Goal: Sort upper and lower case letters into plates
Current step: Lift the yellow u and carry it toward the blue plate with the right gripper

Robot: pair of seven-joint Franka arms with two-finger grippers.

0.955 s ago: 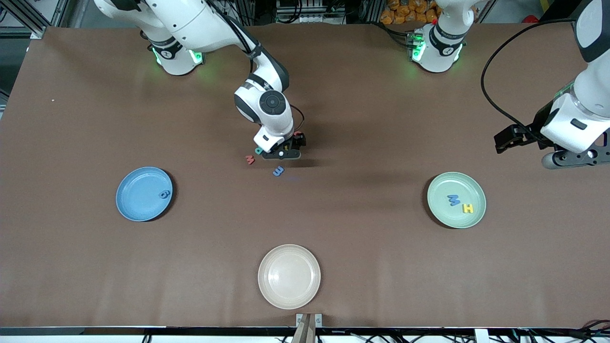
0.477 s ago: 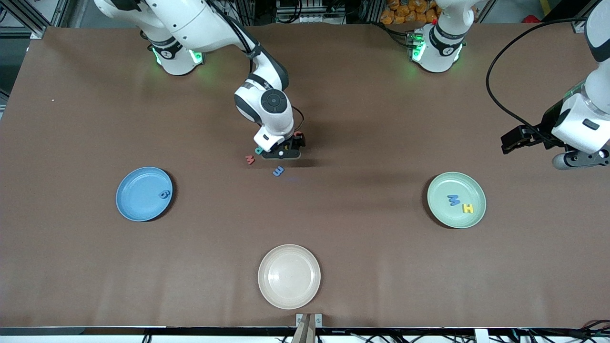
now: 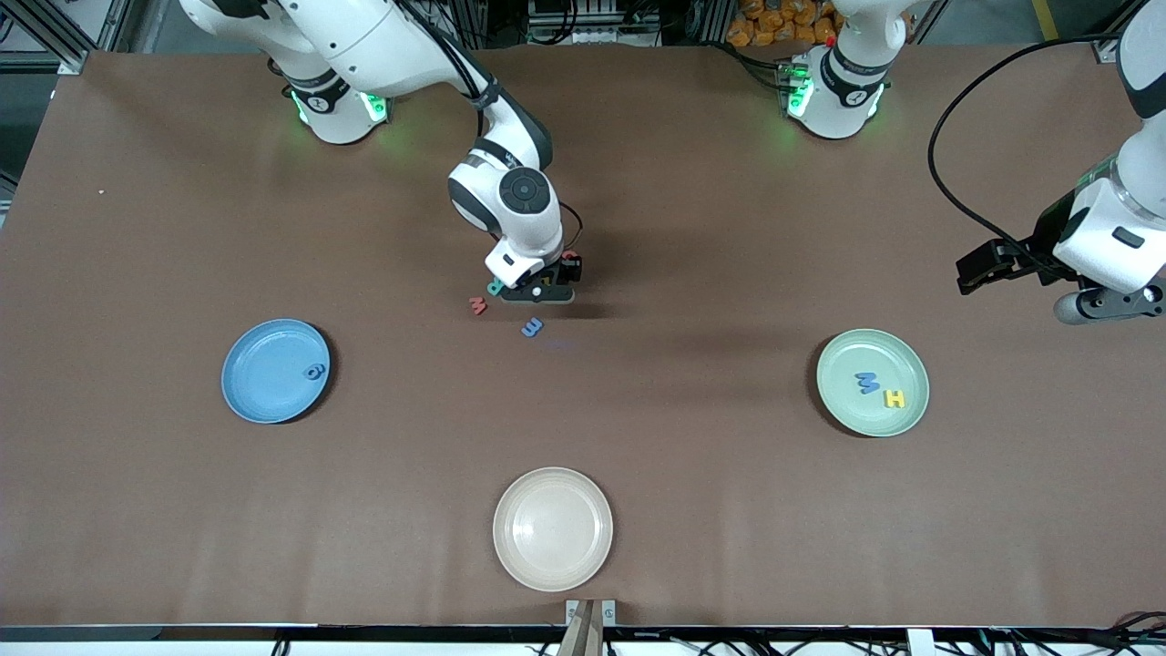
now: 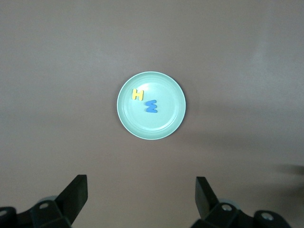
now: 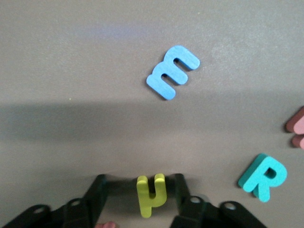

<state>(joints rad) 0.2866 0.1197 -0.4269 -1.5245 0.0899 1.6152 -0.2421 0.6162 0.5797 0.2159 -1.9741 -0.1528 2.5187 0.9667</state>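
My right gripper (image 3: 537, 293) is down at the table's middle among loose letters. Its fingers (image 5: 102, 187) straddle a small yellow letter (image 5: 151, 194), open, with a gap on each side. Beside it lie a blue m (image 5: 172, 72) (image 3: 532, 327), a teal R (image 5: 263, 176) (image 3: 495, 288) and a red letter (image 5: 298, 127) (image 3: 477, 305). The blue plate (image 3: 255, 383) holds one blue letter (image 3: 314, 371). The mint green plate (image 3: 847, 410) (image 4: 166, 123) holds a blue M (image 3: 867, 383) (image 4: 151, 107) and a yellow H (image 3: 894, 398) (image 4: 137, 94). My left gripper (image 3: 975, 271) (image 4: 141, 187) hangs open and empty, high near the green plate.
A cream-beige plate (image 3: 552, 556) with nothing in it sits near the table's front edge, nearer the camera than the loose letters. The left arm's black cable (image 3: 947, 182) loops above its end of the table.
My left arm drew back a little toward its end of the table, then held. My right gripper stayed low over the yellow letter.
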